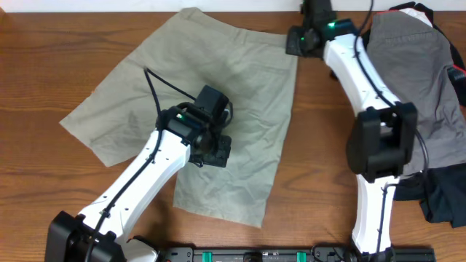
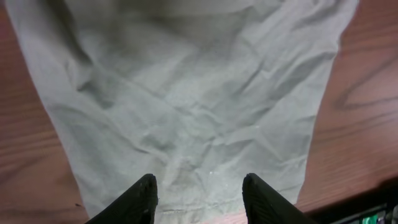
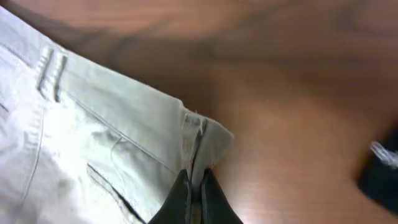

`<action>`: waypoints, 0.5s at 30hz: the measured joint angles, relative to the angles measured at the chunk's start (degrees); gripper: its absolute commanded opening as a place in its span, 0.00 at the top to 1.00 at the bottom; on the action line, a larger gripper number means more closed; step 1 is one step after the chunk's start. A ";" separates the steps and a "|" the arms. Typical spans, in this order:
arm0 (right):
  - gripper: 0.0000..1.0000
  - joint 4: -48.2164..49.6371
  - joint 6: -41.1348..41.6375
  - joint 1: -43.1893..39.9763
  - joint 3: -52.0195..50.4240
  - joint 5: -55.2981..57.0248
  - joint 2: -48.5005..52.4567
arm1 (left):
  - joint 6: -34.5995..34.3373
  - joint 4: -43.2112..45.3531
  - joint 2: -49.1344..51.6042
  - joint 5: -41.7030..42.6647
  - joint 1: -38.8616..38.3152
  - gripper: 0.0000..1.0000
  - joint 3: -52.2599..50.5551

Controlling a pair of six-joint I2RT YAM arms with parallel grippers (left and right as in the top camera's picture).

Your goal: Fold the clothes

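Nearby, left gripper hung over near leg of shorts, fingers part open, holding nothing; contact with cloth unclear. Shorts lay flat and wrinkled mid-table, one leg toward left, waistband at far side. Black garment at right edge, grey garment beyond it. Farther off, right gripper pinched narrow on far waistband corner.
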 measured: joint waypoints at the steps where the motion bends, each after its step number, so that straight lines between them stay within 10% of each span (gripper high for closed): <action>1: 0.99 -1.92 0.31 -0.79 0.00 0.00 -0.52 | -0.02 -0.09 0.00 0.02 -0.31 0.53 -0.33; 15: 0.99 -23.12 2.14 -8.00 -0.04 0.11 -4.00 | 3.30 1.73 0.15 -1.62 -2.82 0.41 -1.46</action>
